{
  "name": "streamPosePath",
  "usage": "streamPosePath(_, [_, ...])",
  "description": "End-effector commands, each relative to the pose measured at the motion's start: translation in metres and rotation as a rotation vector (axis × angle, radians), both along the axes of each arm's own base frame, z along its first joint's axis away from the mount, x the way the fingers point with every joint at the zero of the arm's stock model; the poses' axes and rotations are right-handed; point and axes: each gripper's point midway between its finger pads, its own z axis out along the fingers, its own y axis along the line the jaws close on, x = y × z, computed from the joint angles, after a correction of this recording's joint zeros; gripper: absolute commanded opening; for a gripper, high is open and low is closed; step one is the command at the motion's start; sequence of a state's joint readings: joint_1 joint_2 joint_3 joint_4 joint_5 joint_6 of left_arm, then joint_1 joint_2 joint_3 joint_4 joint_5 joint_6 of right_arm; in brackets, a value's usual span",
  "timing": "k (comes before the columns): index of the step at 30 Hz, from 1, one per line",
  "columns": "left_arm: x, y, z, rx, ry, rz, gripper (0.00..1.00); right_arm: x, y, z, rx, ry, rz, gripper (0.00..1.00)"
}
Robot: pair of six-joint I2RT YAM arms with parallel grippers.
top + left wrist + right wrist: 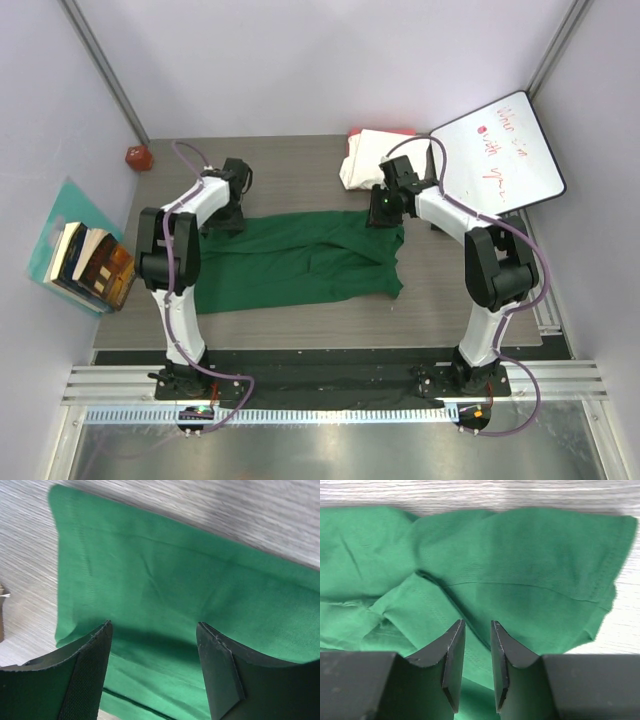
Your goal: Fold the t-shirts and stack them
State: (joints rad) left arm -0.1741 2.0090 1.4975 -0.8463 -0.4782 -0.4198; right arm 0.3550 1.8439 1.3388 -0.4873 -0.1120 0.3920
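Green t-shirt [300, 265] lay spread, left gripper [154, 627] wide above its left end, right gripper [477, 625] narrowly parted, empty, above its right.

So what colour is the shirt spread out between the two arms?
The shirt is plain dark green, clearest from the overhead camera.

You'll find writing in one place only: the whiteboard [500, 150] at two o'clock on the table. It carries three slanted lines of red handwriting, with a red dot beside the middle line. The letters are too small for you to read with certainty. The books [90, 265] at nine o'clock show no legible titles.
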Motion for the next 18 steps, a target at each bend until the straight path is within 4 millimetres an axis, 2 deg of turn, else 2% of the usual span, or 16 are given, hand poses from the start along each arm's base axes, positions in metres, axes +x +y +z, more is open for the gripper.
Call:
streamPosePath(1, [-0.004,-0.005,0.001,0.017,-0.006,0.001,0.64,0.004,0.018,0.013,0.05,-0.039,0.045,0.31])
streamPosePath(3, [-0.013,-0.008,-0.001,0.024,0.017,-0.011,0.59,-0.004,0.02,0.013,0.049,-0.023,0.066,0.31])
streamPosePath(4, [-0.016,-0.008,0.0,0.024,0.017,-0.011,0.52,-0.007,0.021,0.014,0.052,-0.022,0.075,0.31])
streamPosePath(5, [-0.022,-0.009,-0.003,0.023,0.035,-0.015,0.5,-0.01,0.021,0.014,0.055,-0.019,0.079,0.32])
streamPosePath(7, [-0.028,-0.013,-0.006,0.005,0.052,-0.023,0.41,-0.017,0.018,0.004,0.039,0.011,0.086,0.32])
streamPosePath(9, [-0.035,-0.014,-0.011,0.005,0.082,-0.029,0.39,-0.025,0.018,-0.008,0.035,0.054,0.096,0.31])
streamPosePath(10, [-0.038,-0.015,-0.012,0.009,0.091,-0.033,0.3,-0.028,0.019,-0.01,0.042,0.063,0.099,0.31])
streamPosePath(15, [-0.054,-0.017,-0.009,0.007,0.107,-0.047,0.06,-0.047,0.032,-0.012,0.074,0.09,0.147,0.3])
streamPosePath(18, [-0.061,-0.016,-0.004,-0.001,0.1,-0.049,0.04,-0.053,0.038,-0.011,0.094,0.1,0.172,0.29])
